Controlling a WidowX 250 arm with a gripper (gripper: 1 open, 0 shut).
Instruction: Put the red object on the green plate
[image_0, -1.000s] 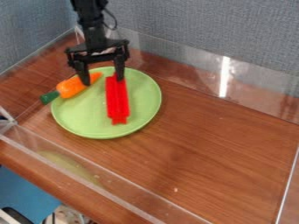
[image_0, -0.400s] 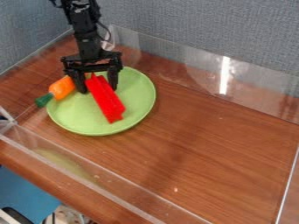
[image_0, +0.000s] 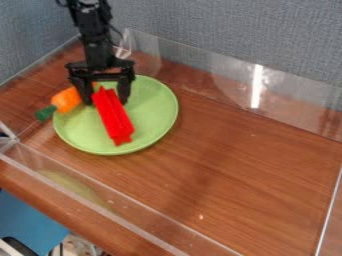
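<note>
1. Gripper (image_0: 102, 82): points straight down over the far-left part of the plate, jaws spread wide, 1 finger on each side of the bar's upper end; it grips nothing.
2. Red ridged bar (image_0: 112, 114): lies flat on the light green plate (image_0: 158, 122), slanting from the gripper toward the plate's near edge. Whether a fingertip touches it is hard to tell at this resolution.
3. Orange carrot toy (image_0: 64, 99): on the plate's left rim, its green top out over the wooden tabletop (image_0: 241, 170).
4. Clear plastic walls (image_0: 254, 85) border the table.
</note>
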